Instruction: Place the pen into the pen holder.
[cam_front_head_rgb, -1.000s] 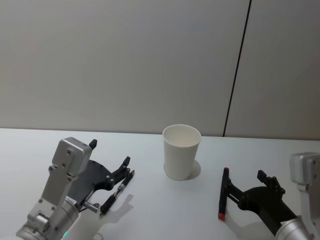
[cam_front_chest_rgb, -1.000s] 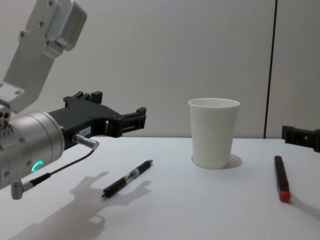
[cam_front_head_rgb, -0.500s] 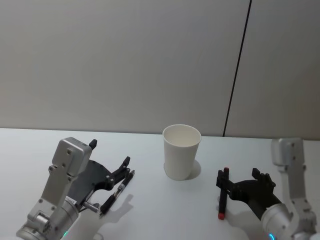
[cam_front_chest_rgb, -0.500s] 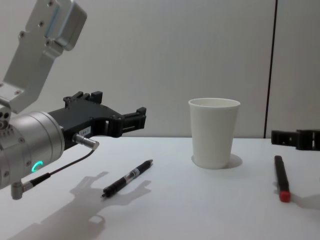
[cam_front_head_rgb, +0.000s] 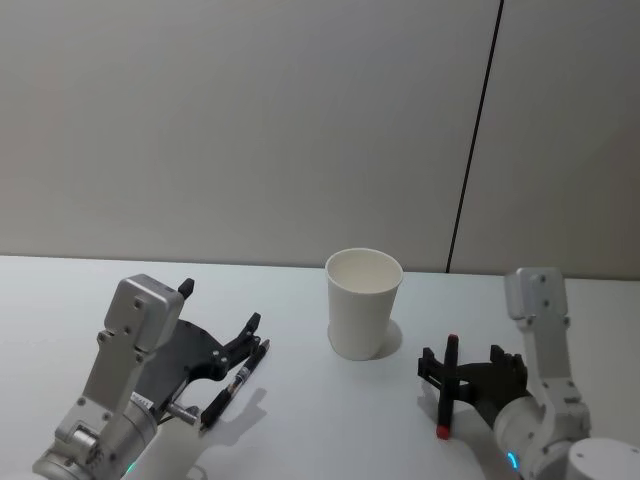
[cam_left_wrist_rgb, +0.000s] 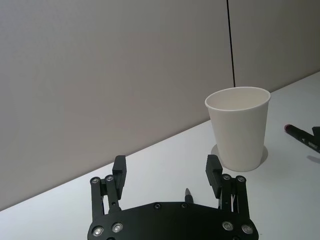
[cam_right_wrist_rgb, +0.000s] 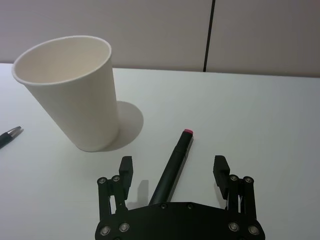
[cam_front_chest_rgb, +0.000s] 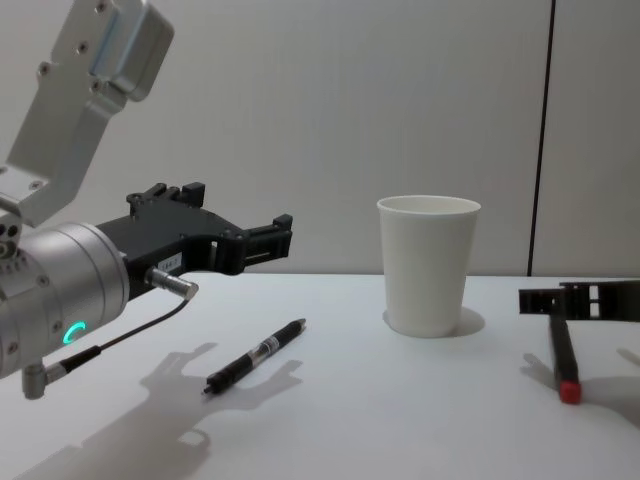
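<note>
Head view: the white paper cup (cam_front_head_rgb: 364, 318) is standing on the table (cam_front_head_rgb: 320, 430), no pen sticking out, and the right gripper (cam_front_head_rgb: 461, 362) is hanging over the red-tipped pen (cam_front_head_rgb: 442, 412) near it.

Right wrist view: its fingers (cam_right_wrist_rgb: 126, 165) are standing open, one on each side of this pen (cam_right_wrist_rgb: 176, 160), not touching it.

Chest view: the left gripper (cam_front_chest_rgb: 240, 212), fingers also open, is hovering above the black pen (cam_front_chest_rgb: 255, 356).

Nothing is being held, so I judge that grasping, lifting and dropping are all remaining.

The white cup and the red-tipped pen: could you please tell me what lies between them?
Only bare table, crossed by the white cup's shadow, up to the red-tipped pen; the right wrist view shows it.
</note>
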